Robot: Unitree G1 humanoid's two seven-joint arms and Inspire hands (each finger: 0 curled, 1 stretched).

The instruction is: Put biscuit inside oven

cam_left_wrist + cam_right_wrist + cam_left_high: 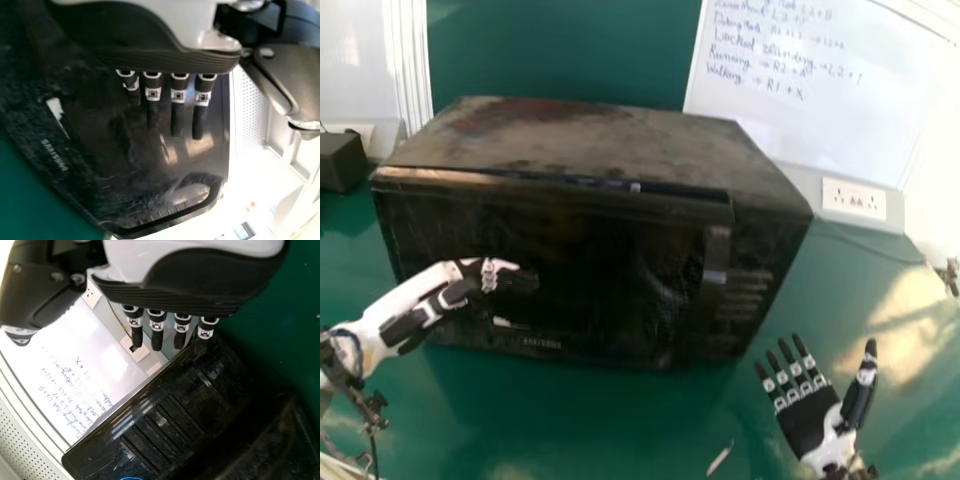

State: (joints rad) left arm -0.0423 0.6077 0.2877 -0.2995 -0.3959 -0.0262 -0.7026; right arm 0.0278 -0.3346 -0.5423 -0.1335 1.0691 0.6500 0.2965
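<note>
You'll want the biscuit first, and I can't tell you where it is, whether already inside or elsewhere. The oven [590,230] sits across the middle of the frame in the head view, its door [550,265] facing you. Along the top of that door a dark gap runs, and its right edge seems to stand proud of the body, so I'd judge it slightly ajar rather than fully shut.

Your left hand [470,280], at the left of the frame, is in front of the door with its fingers extended and holding nothing; whether they touch the door I can't tell. Your right hand [807,420], at the lower right, has its palm up, fingers and thumb spread wide, with nothing in it.

As for progress, you can't count the biscuit as placed from this. If it is in, what's left is likely pressing the door home; if not, you need the door wider and the biscuit picked up. Check inside before you push.

Farther out, a slim pale object [720,458] lies on the green desk [570,430] at the bottom, and a wall socket [854,199] is at the right.
</note>
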